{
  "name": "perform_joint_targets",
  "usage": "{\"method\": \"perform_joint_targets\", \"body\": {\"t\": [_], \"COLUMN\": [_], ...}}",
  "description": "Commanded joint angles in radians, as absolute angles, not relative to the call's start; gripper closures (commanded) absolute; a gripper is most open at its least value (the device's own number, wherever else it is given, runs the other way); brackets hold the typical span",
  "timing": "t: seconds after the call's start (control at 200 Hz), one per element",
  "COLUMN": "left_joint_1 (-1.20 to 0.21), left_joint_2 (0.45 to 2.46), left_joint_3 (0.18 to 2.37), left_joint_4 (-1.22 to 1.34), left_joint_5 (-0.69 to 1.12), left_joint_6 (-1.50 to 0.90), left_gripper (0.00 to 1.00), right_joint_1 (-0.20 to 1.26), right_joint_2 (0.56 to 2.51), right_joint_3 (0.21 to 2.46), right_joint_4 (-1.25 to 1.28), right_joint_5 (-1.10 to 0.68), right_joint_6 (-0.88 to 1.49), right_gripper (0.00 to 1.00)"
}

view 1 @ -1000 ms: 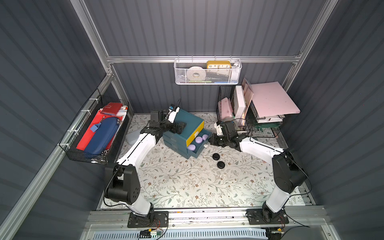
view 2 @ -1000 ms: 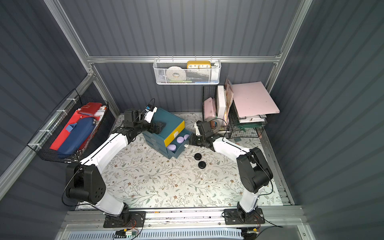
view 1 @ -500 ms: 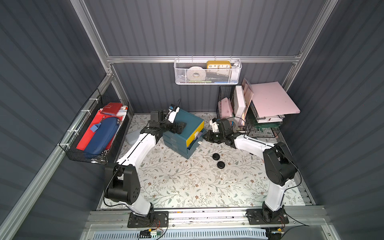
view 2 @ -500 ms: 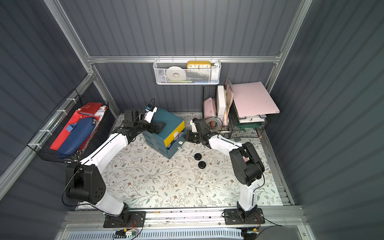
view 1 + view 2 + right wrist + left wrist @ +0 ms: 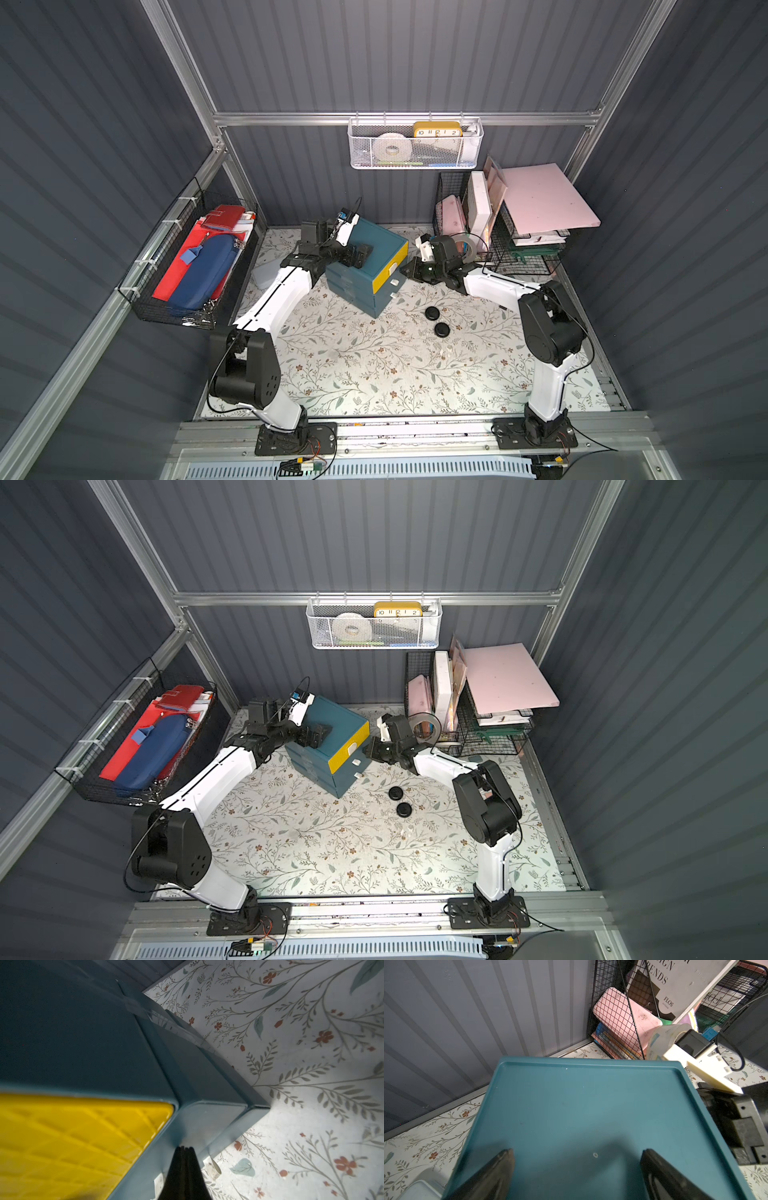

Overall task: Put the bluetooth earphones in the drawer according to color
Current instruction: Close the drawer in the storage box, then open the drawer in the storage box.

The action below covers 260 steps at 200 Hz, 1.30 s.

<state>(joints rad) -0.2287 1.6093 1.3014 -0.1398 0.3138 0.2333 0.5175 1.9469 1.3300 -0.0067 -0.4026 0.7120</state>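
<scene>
Left gripper [image 5: 576, 1159]: my fingers stand wide apart over the flat top of the cabinet [image 5: 376, 245], holding nothing; I judge I am bracing it
Right gripper [image 5: 185, 1150]: my fingers are pressed together with nothing between them, the tip at a teal drawer front [image 5: 207, 1124] just beside the yellow drawer [image 5: 388, 272]; whether it touches I cannot tell
Drawers: all 3 look pushed in, in both top views
Black earphones [image 5: 432, 313]: 2 of them on the floral mat [image 5: 374, 374], near the drawer side of the cabinet but apart from it, just beside each other
Handling: I expect a light, hard, smooth shell that could skid away if pinched off-centre; not fragile, I judge
Where to take hold: from above, pads across the widest middle, low against the mat, 1 case at a time
Look: small round pebbles, plain black, far smaller than my gripper; no seam that I can make out
Other colours: no white or lavender case in view
Next: I judge a drawer must be pulled open by its white handle [image 5: 395, 282] before either black case goes in
</scene>
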Motion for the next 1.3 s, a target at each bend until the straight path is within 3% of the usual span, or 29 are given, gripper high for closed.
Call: {"method": "perform_joint_targets", "body": {"t": [0.0,0.125,0.32,0.6,1.296], "left_joint_1": [-0.238,-0.239,-0.242,-0.245,-0.252], "left_joint_2": [1.637,1.635,1.634,1.629,1.618], "left_joint_3": [1.262,1.262,1.263,1.262,1.262], "left_joint_4": [-0.328,-0.327,-0.33,-0.33,-0.331], "left_joint_5": [0.319,0.316,0.313,0.308,0.304], "left_joint_6": [0.195,0.195,0.195,0.196,0.198], "left_gripper": [0.01,0.01,0.01,0.01,0.01], "right_joint_1": [0.523,0.521,0.522,0.532,0.565], "right_joint_2": [1.91,1.875,1.873,1.886,2.025], "right_joint_3": [1.298,1.249,1.195,1.164,1.168], "right_joint_4": [0.046,0.04,0.052,0.049,0.178], "right_joint_5": [-0.392,-0.382,-0.411,-0.411,-0.43], "right_joint_6": [0.732,0.753,0.829,0.894,1.064], "right_gripper": [1.0,1.0,0.92,0.63,0.63]}}
